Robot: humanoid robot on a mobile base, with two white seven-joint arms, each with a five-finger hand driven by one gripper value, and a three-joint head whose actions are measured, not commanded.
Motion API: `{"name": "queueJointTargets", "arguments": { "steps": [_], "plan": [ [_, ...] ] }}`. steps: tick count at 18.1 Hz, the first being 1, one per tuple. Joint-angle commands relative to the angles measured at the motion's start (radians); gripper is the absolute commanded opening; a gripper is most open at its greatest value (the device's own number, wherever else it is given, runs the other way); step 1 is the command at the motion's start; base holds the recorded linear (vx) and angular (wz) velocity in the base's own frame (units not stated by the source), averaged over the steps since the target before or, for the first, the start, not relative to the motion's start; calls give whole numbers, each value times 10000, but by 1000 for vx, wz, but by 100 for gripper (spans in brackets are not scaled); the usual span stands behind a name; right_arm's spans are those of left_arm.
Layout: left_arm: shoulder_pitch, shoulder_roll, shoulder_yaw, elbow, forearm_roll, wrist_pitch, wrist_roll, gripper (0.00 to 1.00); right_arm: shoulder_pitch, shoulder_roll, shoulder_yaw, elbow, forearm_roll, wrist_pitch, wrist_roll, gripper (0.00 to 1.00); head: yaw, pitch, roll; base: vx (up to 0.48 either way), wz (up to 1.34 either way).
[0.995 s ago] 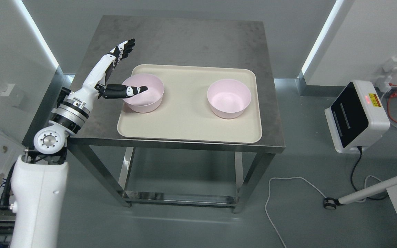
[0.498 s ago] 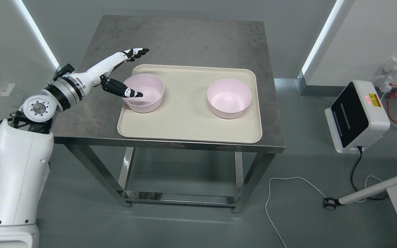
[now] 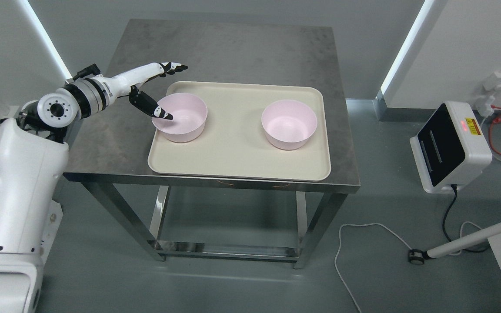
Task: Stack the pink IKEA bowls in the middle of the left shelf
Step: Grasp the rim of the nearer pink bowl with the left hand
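1. Since a moment ago, the left arm has swung down and forward, its thumb sliding toward the near bowl's (image 3: 180, 117) rim.
2. Left robot hand (image 3: 157, 91) is spread and holds nothing: fingers (image 3: 173, 67) reach past the bowl's far side, thumb over its left rim, seemingly framing a pinch on the wall.
3. Both bowls sit upright on the tray (image 3: 237, 152), well apart; the second (image 3: 289, 124) likely waits as the stacking base.
4. Tray rests on the surface (image 3: 233, 48).

Nothing here reads clearly to me. At 3 o'clock, the white box (image 3: 449, 145) carries a yellow warning sticker (image 3: 473, 127), its print too small.
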Motion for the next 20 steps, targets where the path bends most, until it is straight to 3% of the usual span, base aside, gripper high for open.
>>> {"name": "queueJointTargets", "arguments": {
  "steps": [1, 5, 6, 9, 10, 13, 18, 20],
  "plan": [
    [-504, -98, -1025, 1419, -482, 32, -74, 74, 292, -175, -107, -337, 0, -9, -7, 100, 0, 0, 0, 0, 0],
    [-519, -205, -874, 1588, -452, 2, -59, 57, 292, -175, -107, -337, 0, 6, -7, 100, 0, 0, 0, 0, 0],
    [-504, -312, -736, 1588, -360, 17, 2, 59, 292, -175, -107, -337, 0, -9, -7, 100, 0, 0, 0, 0, 0],
    [-397, -1276, 825, 1588, -283, 2, 140, 82, 292, -175, -107, -337, 0, -10, -7, 100, 0, 0, 0, 0, 0],
    [-260, -1705, 1271, 1573, -283, -59, 323, 85, 292, -175, -107, -337, 0, 6, -7, 100, 0, 0, 0, 0, 0],
    [-151, -1878, 1367, 1572, -313, -75, 539, 91, 292, -175, -107, -337, 0, -10, -7, 100, 0, 0, 0, 0, 0],
    [-43, -1680, 925, 1573, -451, -91, 540, 78, 292, -175, -107, -337, 0, 6, -7, 100, 0, 1, 0, 0, 0],
    [-120, -1419, 632, 1588, -467, -90, 539, 66, 292, -175, -107, -337, 0, -10, -7, 100, 0, 0, 0, 0, 0]
  ]
}}
